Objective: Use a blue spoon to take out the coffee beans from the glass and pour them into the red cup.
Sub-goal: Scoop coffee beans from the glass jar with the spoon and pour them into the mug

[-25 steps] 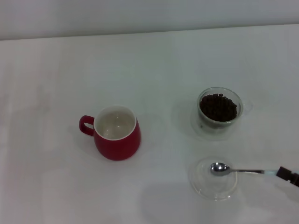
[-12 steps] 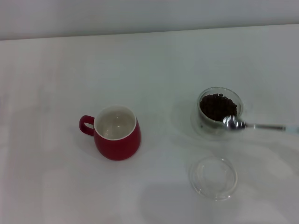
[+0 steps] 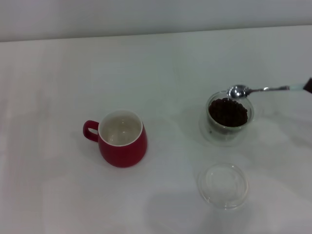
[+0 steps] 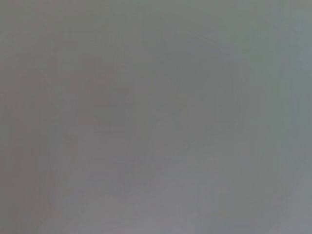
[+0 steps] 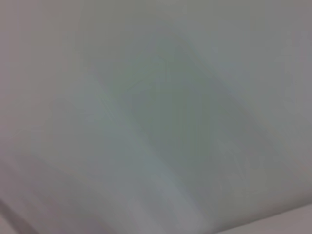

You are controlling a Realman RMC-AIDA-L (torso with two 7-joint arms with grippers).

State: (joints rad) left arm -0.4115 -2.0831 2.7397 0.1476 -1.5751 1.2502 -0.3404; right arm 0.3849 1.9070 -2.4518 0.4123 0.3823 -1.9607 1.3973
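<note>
The blue spoon (image 3: 263,89) hangs level in the air, its metal bowl just above the far rim of the glass (image 3: 229,117) and its pale blue handle end running to the right edge of the head view. My right gripper (image 3: 309,85) shows only as a dark tip at that edge, shut on the spoon's handle. The glass holds a heap of dark coffee beans (image 3: 227,111). The spoon's bowl looks empty. The red cup (image 3: 122,139) stands left of centre, empty, its handle to the left. My left gripper is out of view; both wrist views show only blank grey.
A shallow clear dish (image 3: 223,185) lies on the white table (image 3: 161,68) in front of the glass, near the front edge. A pale wall runs along the back of the table.
The spoon has been lifted from the clear dish and carried away from me, from dish level up past the glass's near rim to above its far rim.
</note>
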